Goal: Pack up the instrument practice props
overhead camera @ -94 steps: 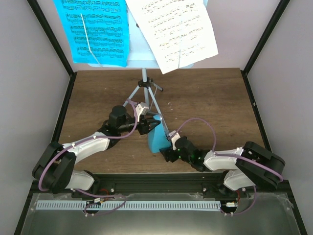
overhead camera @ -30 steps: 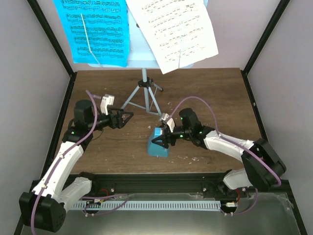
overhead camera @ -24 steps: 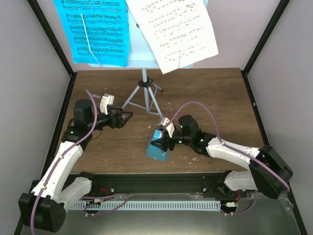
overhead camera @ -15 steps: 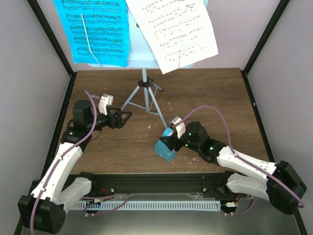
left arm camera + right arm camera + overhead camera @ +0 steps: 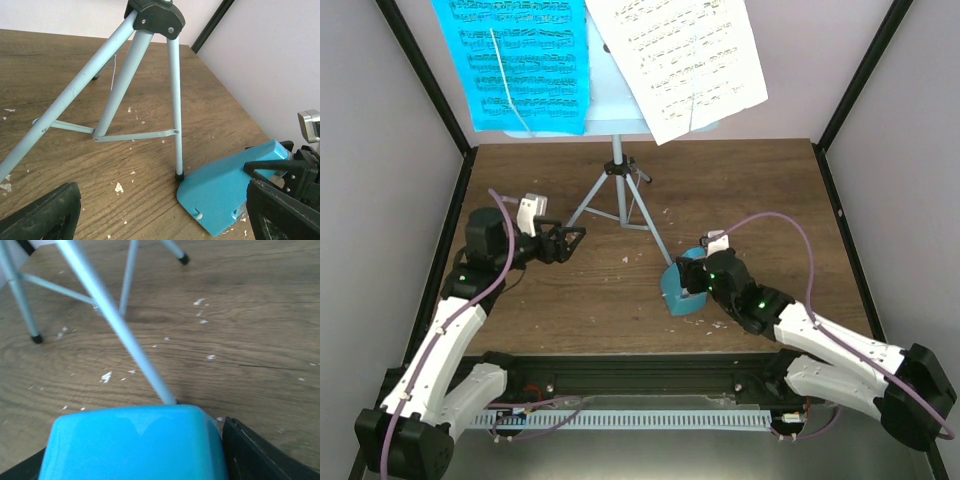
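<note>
The pale blue music stand (image 5: 618, 170) stands on its tripod at the back middle, carrying a cyan music sheet (image 5: 520, 65) and a white one (image 5: 685, 60). My right gripper (image 5: 696, 280) is shut on the teal metronome (image 5: 680, 288), which is tilted, its flat base (image 5: 225, 192) facing left. It sits right beside the foot of the stand's near right leg (image 5: 178, 174). In the right wrist view the metronome (image 5: 130, 445) fills the space between my right gripper's (image 5: 135, 462) fingers. My left gripper (image 5: 575, 238) hangs open left of the tripod, nothing between its fingers (image 5: 45, 215).
White crumbs (image 5: 625, 258) lie scattered on the brown table (image 5: 760, 200). Black frame posts (image 5: 855, 90) and pale walls close in the left, right and back. A black rail and a grey tray (image 5: 620, 440) run along the near edge.
My right gripper closed on the metronome and carried it right, tilting it, up against the tripod's leg. The stand and its sheets shifted slightly right. The left arm rose and moved left, its gripper opening.
</note>
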Controlling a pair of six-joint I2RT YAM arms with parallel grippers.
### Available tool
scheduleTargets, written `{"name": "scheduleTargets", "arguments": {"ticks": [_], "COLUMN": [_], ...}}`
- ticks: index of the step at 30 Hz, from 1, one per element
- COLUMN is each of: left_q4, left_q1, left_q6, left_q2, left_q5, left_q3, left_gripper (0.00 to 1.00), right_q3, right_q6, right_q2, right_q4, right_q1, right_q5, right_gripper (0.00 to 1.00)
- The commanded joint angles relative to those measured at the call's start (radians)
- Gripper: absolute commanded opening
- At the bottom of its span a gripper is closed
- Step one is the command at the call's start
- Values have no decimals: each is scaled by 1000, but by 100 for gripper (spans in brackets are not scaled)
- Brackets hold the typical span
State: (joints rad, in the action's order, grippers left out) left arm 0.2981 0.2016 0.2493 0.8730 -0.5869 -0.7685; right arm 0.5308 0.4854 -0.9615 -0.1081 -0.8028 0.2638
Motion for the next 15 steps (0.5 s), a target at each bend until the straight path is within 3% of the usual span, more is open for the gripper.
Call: {"name": "scheduleTargets", "arguments": {"ticks": [1,6,11,15], "left_q4": [2,-75,-238,-256], "left_q1": [-6,-5,-6,-6], "left_q6": [0,91,220,240], "left_q2": [-18,-36,-25,-17], "left_q5": [13,11,-10,-17], "left_q3": [14,71,151,163], "left_gripper": [92,92,91,91], "right_q3": [2,5,-32,-55], "right_q6": [92,133,92,40], "right_q2": [-5,-13,-60,-100], "right_q4": [-242,-246,-89,22], "right_q1": [6,5,69,142], "right_q5": [197,274,294,290], "right_gripper": [62,63,63,62]}}
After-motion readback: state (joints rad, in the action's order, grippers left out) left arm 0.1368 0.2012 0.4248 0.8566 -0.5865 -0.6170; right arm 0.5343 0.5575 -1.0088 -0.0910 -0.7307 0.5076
